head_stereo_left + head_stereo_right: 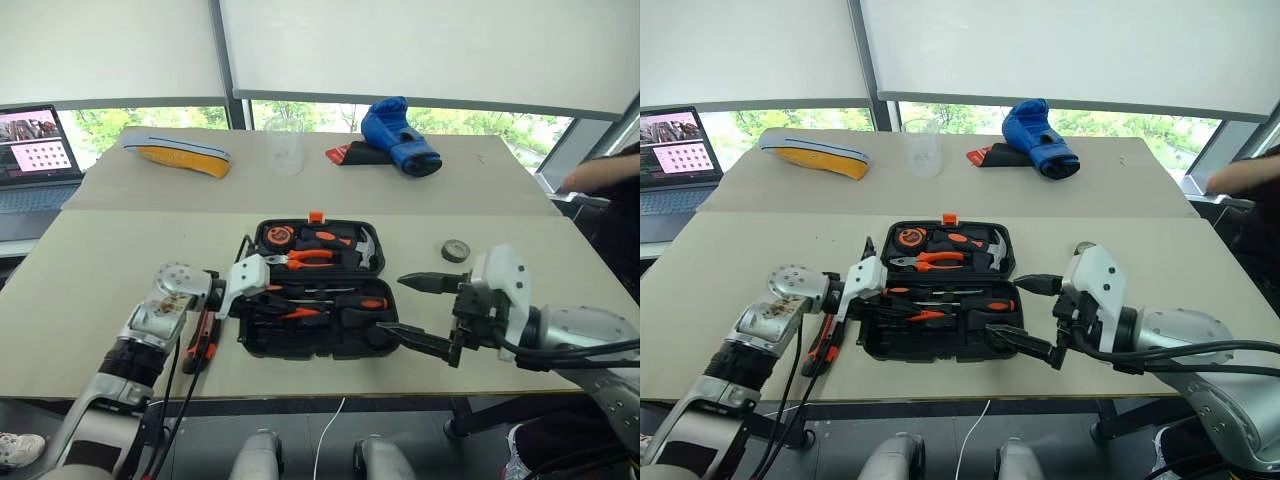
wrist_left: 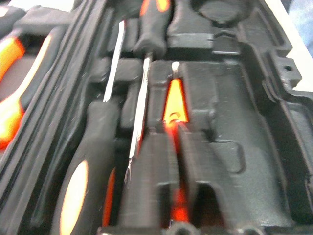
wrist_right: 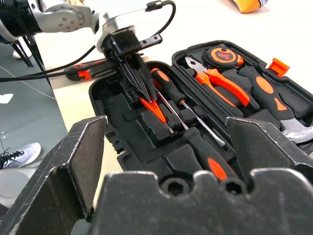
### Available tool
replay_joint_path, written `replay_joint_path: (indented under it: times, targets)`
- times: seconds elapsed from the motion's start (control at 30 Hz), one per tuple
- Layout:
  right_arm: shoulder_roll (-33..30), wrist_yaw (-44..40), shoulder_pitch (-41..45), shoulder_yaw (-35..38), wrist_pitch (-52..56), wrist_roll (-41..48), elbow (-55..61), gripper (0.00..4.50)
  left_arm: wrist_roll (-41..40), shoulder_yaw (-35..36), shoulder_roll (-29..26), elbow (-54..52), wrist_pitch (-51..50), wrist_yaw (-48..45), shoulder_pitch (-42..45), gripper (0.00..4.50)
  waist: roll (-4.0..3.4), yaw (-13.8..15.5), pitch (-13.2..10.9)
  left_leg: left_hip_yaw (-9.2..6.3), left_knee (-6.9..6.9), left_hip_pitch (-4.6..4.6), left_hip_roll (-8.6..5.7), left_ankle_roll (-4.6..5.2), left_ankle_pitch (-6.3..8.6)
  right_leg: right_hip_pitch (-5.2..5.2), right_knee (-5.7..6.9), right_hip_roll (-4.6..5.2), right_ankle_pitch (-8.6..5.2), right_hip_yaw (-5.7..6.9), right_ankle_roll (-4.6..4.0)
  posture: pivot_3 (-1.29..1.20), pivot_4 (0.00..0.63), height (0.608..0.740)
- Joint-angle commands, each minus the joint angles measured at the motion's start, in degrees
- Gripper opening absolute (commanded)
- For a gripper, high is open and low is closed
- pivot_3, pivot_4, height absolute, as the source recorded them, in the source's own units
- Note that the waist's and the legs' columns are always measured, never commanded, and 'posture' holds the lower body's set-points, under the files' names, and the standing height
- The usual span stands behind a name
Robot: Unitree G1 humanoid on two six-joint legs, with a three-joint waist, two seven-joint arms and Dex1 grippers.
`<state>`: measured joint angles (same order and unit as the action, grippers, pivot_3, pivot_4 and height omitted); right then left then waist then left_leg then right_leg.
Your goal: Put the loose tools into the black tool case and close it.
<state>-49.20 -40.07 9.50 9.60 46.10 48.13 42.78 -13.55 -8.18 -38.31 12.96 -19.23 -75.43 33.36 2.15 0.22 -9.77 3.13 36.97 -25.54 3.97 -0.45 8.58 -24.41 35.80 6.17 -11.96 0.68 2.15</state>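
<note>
Beige worktop under a window carries the open black tool case (image 1: 300,350) at its centre, with both screwdrivers (image 1: 345,301) bedded in the front half. The slim orange tester screwdriver (image 3: 155,110) lies in its slot there, directly under the left gripper (image 3: 143,95), whose fingers are parted a little around it and lift nothing. From those fingers the utility knife (image 1: 203,340) lies at about 8 o'clock, on the worktop just beside the case's left wall, its long axis running 12 to 6; the left arm is plainly the nearer. The tape roll (image 1: 455,250) sits at 2 o'clock from the case, near the right gripper (image 1: 392,303), which hovers by the front right corner with fingers spread wide and empty.
</note>
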Motion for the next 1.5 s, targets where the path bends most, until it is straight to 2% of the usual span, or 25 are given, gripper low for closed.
replay_joint_path:
  times: [0.03, 0.17, 0.23, 0.27, 0.4, 0.43, 0.5, 0.6, 0.7, 0.87, 0.97, 1.07, 1.17, 1.27, 1.3, 1.4, 1.43, 1.47, 1.5]
  targets:
    - [0.1, -3.3, 3.5, -2.8, -3.1, -1.7, -2.0, 4.5, -8.1, 11.2, -6.4, -10.9, -12.1, 2.8, -1.3, 2.52, -0.01, 0.0, 0.0, 0.0, -0.01, -0.02, 0.01, 0.02, -0.01, -0.03, 0.0, -0.01, 0.0, 0.0, 0.0, 0.0, 0.15, 0.74]
    - [1.1, -7.7, 7.7, -7.3, -5.5, -3.8, -6.0, 4.5, -10.1, 23.4, -13.4, -19.3, -17.3, 6.3, -14.6, 3.88, -0.03, -1.3, 0.0, 0.03, -0.2, 0.04, 0.0, 0.02, -0.01, -0.02, -0.1, 0.02, -0.12, -0.03, -0.07, 0.0, 0.15, 0.74]
    - [1.6, -9.0, 9.1, -8.5, -6.2, -4.7, -7.6, 4.5, -10.8, 27.9, -15.1, -21.8, -18.9, 7.8, -20.2, 4.49, -0.04, -1.5, 0.0, 0.07, -0.34, 0.06, 0.01, -0.02, 0.02, -0.1, -0.1, 0.01, -0.19, -0.05, -0.13, 0.0, 0.15, 0.74]
    - [1.8, -9.5, 9.5, -8.9, -6.5, -5.0, -8.1, 4.5, -11.3, 29.2, -15.5, -22.6, -19.4, 8.4, -21.9, 4.49, -0.03, -1.2, 0.0, 0.06, -0.37, 0.05, 0.01, -0.02, 0.02, -0.12, -0.08, 0.01, -0.24, -0.01, -0.17, 0.0, 0.15, 0.74]
    - [3.0, -13.4, 12.0, -12.1, -8.7, -7.2, -11.8, 4.5, -8.3, 42.8, -14.4, -25.4, -19.4, 11.6, -40.3, 4.49, 0.04, -0.9, -0.1, 0.07, -0.44, -0.02, 0.05, -0.1, 0.07, -0.31, -0.03, 0.05, -0.31, 0.08, -0.23, 0.0, 0.15, 0.74]
    - [3.3, -14.1, 12.4, -12.6, -9.1, -7.6, -12.4, 4.5, -8.6, 44.5, -13.7, -26.9, -19.9, 12.2, -43.2, 4.49, 0.07, -0.9, -0.1, 0.08, -0.45, -0.02, 0.06, -0.52, 0.33, -0.51, -0.05, 0.06, -0.31, 0.08, -0.23, 0.0, 0.15, 0.74]
    - [3.7, -15.5, 13.1, -13.6, -9.7, -8.3, -13.2, 4.5, -10.1, 46.4, -12.5, -31.0, -21.9, 13.8, -47.4, 4.49, 0.08, -0.6, -0.1, 0.14, -0.45, -0.04, 0.04, -0.58, 0.37, -0.63, -0.04, 0.15, -0.3, 0.1, -0.23, 0.0, 0.15, 0.74]
    - [4.0, -17.0, 13.7, -14.5, -10.2, -9.4, -13.7, 4.5, -12.9, 45.6, -11.4, -36.6, -26.2, 16.9, -48.1, 4.49, 0.06, 0.5, -0.1, 0.2, -0.46, -0.05, 0.0, -0.68, 0.42, -0.63, -0.05, 0.31, -0.29, 0.19, -0.2, 0.0, 0.15, 0.74]
    - [4.3, -17.4, 14.1, -14.8, -10.4, -10.0, -14.1, 4.5, -12.3, 41.1, -10.9, -41.5, -29.1, 22.4, -45.9, 4.49, 0.05, 0.8, -0.1, 0.22, -0.45, -0.06, 0.01, -0.71, 0.44, -0.63, -0.07, 0.34, -0.27, 0.21, -0.22, 0.0, 0.15, 0.74]
    - [4.2, -17.2, 13.1, -13.6, -9.6, -9.8, -12.9, 4.5, -13.6, 32.9, -9.6, -46.7, -46.4, 35.0, -36.7, 4.49, 0.09, 0.5, -0.1, 0.27, -0.45, -0.05, 0.01, -0.71, 0.43, -0.64, -0.08, 0.28, -0.15, 0.18, -0.2, 0.0, 0.15, 0.74]
    - [4.1, -16.5, 11.9, -13.1, -9.6, -10.1, -11.8, 4.5, -13.4, 28.7, -9.6, -47.3, -54.7, 39.7, -32.7, 4.49, 0.09, 0.4, -0.1, 0.25, -0.45, -0.02, 0.02, -0.69, 0.42, -0.57, 0.03, 0.18, -0.1, 0.13, -0.17, 0.0, 0.15, 0.74]
    - [4.1, -15.5, 10.9, -12.7, -9.7, -10.8, -11.0, 4.5, -13.3, 24.7, -6.6, -47.4, -61.3, 44.6, -27.3, 4.49, 0.09, 0.4, -0.1, 0.19, -0.45, -0.03, 0.04, -0.62, 0.38, -0.51, 0.11, 0.01, -0.16, 0.02, -0.25, 0.0, 0.15, 0.74]
    - [4.3, -14.5, 10.1, -12.1, -9.2, -10.5, -10.1, 4.5, -14.3, 23.2, -3.1, -47.0, -65.8, 46.7, -25.2, 4.49, 0.09, 0.4, -0.1, 0.16, -0.45, -0.03, 0.04, -0.31, 0.19, -0.47, 0.13, -0.02, -0.22, 0.02, -0.22, 0.0, 0.15, 0.74]
    - [3.8, -13.8, 9.3, -11.7, -9.1, -10.4, -9.2, 4.5, -12.5, 20.4, -3.2, -45.4, -65.8, 48.9, -26.6, 4.49, 0.08, 0.5, -0.1, 0.17, -0.45, 0.04, 0.02, -0.28, 0.17, -0.39, 0.1, -0.01, -0.23, -0.01, -0.22, 0.0, 0.15, 0.74]
    - [3.7, -13.7, 9.1, -11.6, -9.1, -10.4, -9.1, 4.5, -12.5, 20.1, -3.2, -45.1, -65.9, 49.3, -26.9, 3.97, 0.08, 0.5, -0.1, 0.17, -0.45, 0.11, 0.02, -0.38, 0.23, -0.32, 0.1, -0.01, -0.23, -0.01, -0.23, 0.0, 0.15, 0.74]
    - [3.3, -13.4, 8.7, -10.8, -8.9, -10.3, -8.6, 4.5, -12.1, 19.5, -3.9, -43.0, -63.7, 49.3, -27.3, 3.24, 0.07, 0.4, -0.1, 0.16, -0.45, 0.37, 0.03, -0.67, 0.41, -0.08, 0.06, 0.01, -0.24, 0.0, -0.23, 0.0, 0.15, 0.74]
    - [3.2, -13.3, 8.5, -10.6, -8.8, -10.2, -8.5, 4.5, -11.9, 19.5, -4.1, -42.3, -63.0, 49.2, -27.3, 2.8, 0.05, 0.4, 0.0, 0.16, -0.45, 0.42, 0.03, -0.68, 0.42, -0.05, 0.04, 0.02, -0.23, 0.0, -0.23, 0.0, 0.15, 0.74]
    - [3.0, -13.2, 8.3, -10.3, -8.5, -9.9, -8.4, 4.5, -11.8, 19.8, -4.5, -40.8, -61.9, 48.9, -26.9, 2.76, 0.03, 0.4, 0.0, 0.16, -0.45, 0.46, 0.03, -0.69, 0.42, -0.02, 0.02, 0.04, -0.23, 0.01, -0.23, 0.0, 0.15, 0.74]
    - [2.9, -13.2, 8.1, -10.0, -8.4, -9.6, -8.2, 4.5, -11.5, 20.2, -5.2, -39.3, -60.2, 48.5, -26.4, 2.3, -0.01, 0.4, 0.0, 0.16, -0.45, 0.48, 0.03, -0.7, 0.43, -0.04, 0.0, 0.05, -0.23, 0.01, -0.23, 0.0, 0.15, 0.74]
